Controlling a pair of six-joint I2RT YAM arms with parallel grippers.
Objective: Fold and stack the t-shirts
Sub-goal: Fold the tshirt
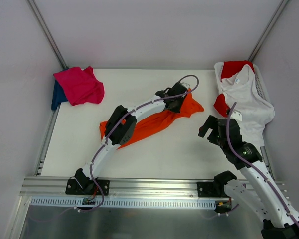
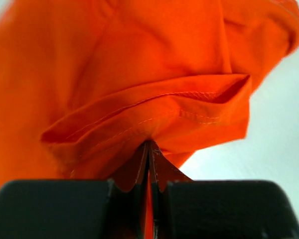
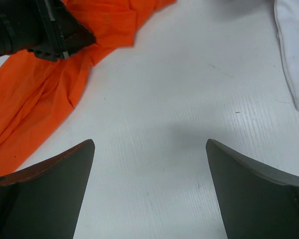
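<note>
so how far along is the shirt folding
Not far. The pink t-shirt lies on the dark blue t-shirt at the far left, possibly the stack. In hand: left gripper shut on the rumpled orange t-shirt, right gripper open and empty. Left: the white t-shirt and red t-shirt in and over the basket.

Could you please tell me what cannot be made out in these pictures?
- Top view: the left arm covers the middle of the orange t-shirt.
- Top view: the dark blue t-shirt lies mostly under the magenta-pink t-shirt.
- Top view: the white t-shirt hides most of the red t-shirt.
- Left wrist view: the orange t-shirt, pinched in the shut left gripper, fills most of the frame.
</note>
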